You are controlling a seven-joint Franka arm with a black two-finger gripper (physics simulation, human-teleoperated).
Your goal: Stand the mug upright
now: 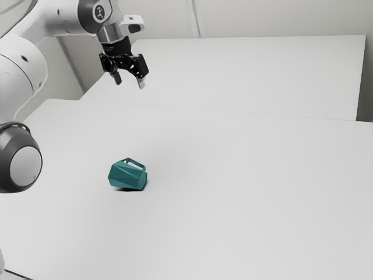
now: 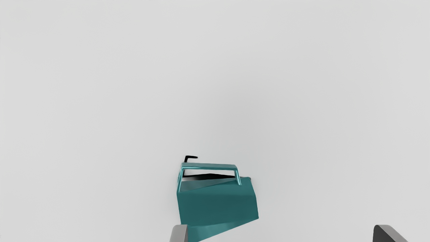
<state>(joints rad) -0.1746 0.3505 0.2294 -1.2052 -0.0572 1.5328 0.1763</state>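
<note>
The teal mug (image 1: 128,176) lies on its side

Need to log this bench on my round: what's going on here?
A robot arm is meant to set a teal mug upright, but nothing is being handled at this moment. The mug lies on its side on the white table. The arm's gripper is open and empty, raised well above the table.

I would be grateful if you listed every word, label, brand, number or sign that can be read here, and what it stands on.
Words, labels and numbers: none that I can read, on the mug or the arm.
Sign: a round emblem on the arm's dark joint, too small to make out.
</note>
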